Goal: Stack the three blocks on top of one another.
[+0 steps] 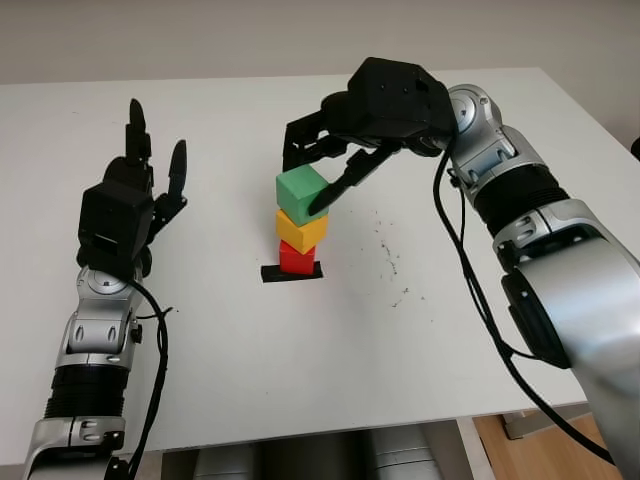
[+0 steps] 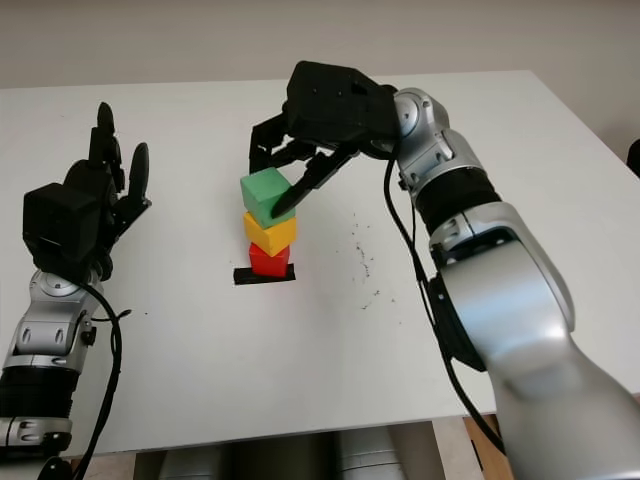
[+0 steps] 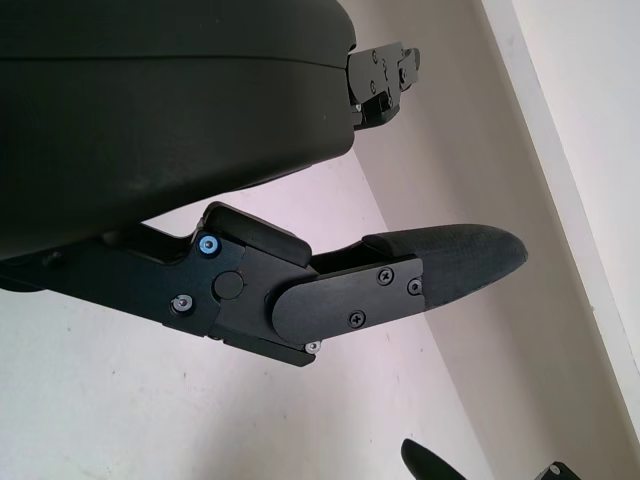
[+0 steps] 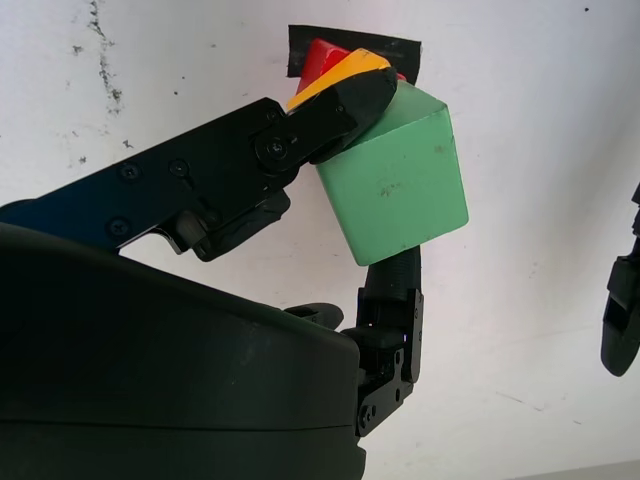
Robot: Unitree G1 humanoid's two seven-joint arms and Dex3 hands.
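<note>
Right hand [image 1: 325,165] pinched green block [image 1: 302,193] on top of yellow block [image 1: 301,231] and red block [image 1: 296,259], mid table [image 1: 300,350], keeping stack steady. Left hand [image 1: 135,195] open near left edge.

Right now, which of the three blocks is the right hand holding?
The green block, top of the stack: the right hand has fingers on it. The yellow block and red block sit below, untouched.
</note>
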